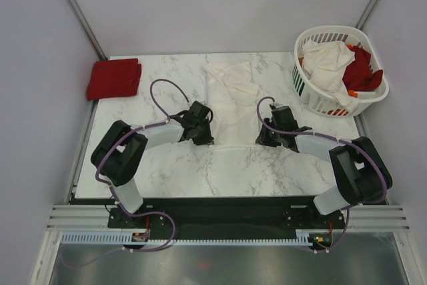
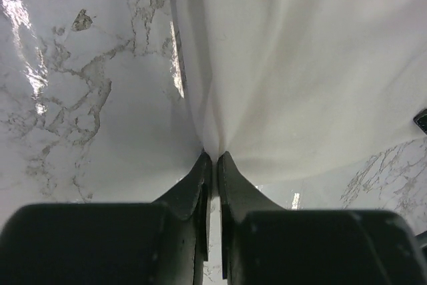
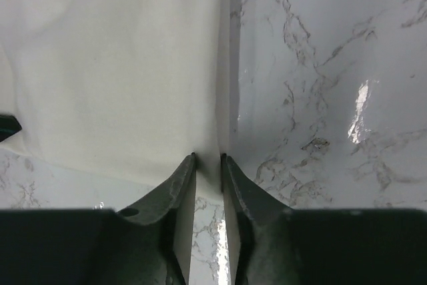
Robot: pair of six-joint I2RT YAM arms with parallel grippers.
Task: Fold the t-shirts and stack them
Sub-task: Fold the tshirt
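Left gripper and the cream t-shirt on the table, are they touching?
Touching. The left wrist view shows the left gripper pinching the cream t-shirt, cloth gathered between its closed fingertips.

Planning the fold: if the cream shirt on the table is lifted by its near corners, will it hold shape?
Probably not: the cream shirt puckers where the left gripper pinches it, so it likely sags between that and the right gripper. It looks thin and light, and may slide on the glossy table.
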